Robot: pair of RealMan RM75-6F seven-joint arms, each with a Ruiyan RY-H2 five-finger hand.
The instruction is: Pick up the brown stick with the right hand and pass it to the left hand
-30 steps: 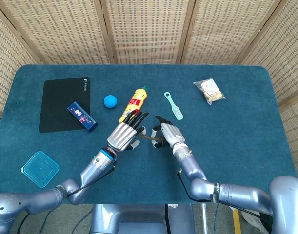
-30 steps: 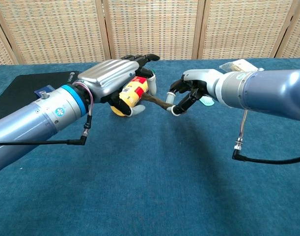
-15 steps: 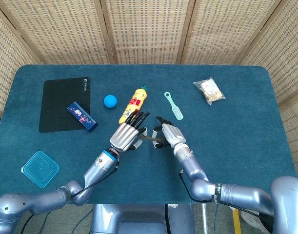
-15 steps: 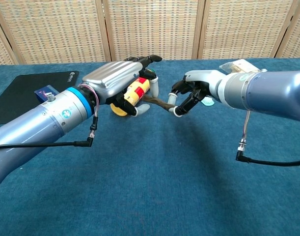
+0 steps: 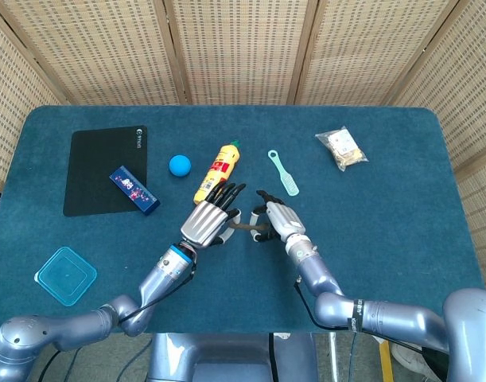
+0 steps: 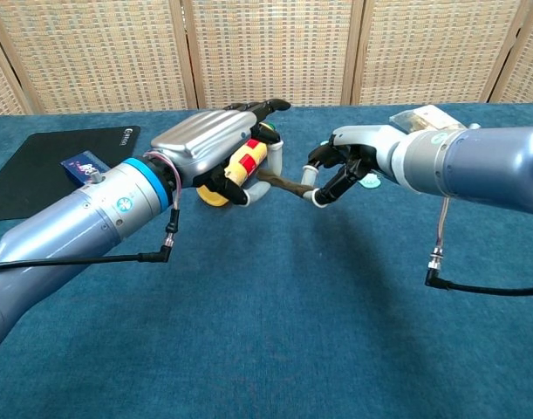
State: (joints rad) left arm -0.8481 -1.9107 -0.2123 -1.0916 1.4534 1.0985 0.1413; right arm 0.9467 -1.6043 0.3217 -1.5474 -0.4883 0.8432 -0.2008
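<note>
Handover in mid-air, above the blue table (image 5: 386, 239); brown stick (image 6: 286, 182) held off the surface, spanning the gap between both hands, so that each end is reachable by one of them. Right hand (image 6: 340, 166) pinching the stick's right end between thumb and fingertips, remaining fingers curled nearby; grip kept at the very tip, presumably to leave the rest of the length free for the receiver. Left hand (image 6: 222, 148) positioned palm-down over the stick's left end, fingers (image 5: 227, 193) extended forward and slightly apart in the head view; thumb side tucked under near the stick in the chest view; whether closed on the stick or only touching it, cannot tell. Yellow bottle (image 5: 217, 170) lying on the table just behind the left hand, merely overlapping it in the chest view, not held. Judged stage: transfer under way, release by the right hand not yet made.
</note>
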